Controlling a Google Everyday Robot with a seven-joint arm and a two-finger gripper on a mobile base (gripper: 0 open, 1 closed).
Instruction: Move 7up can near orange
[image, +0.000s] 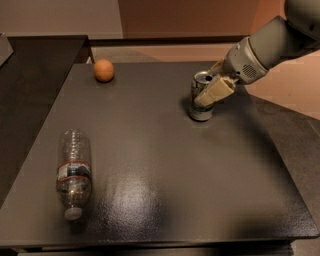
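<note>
The 7up can (200, 107), silver and green with a shiny top, stands upright on the dark table (165, 165), right of centre towards the back. My gripper (206, 89) reaches in from the upper right and is closing on the can. One cream finger (215, 91) lies across the can's front right side; the other is mostly hidden behind it. The orange (103, 70) sits near the table's back left corner, well left of the can.
A clear plastic bottle (74, 172) lies on its side at the front left of the table, cap towards the front edge. A darker counter (30, 70) adjoins the table on the left. The floor drops away beyond the right edge.
</note>
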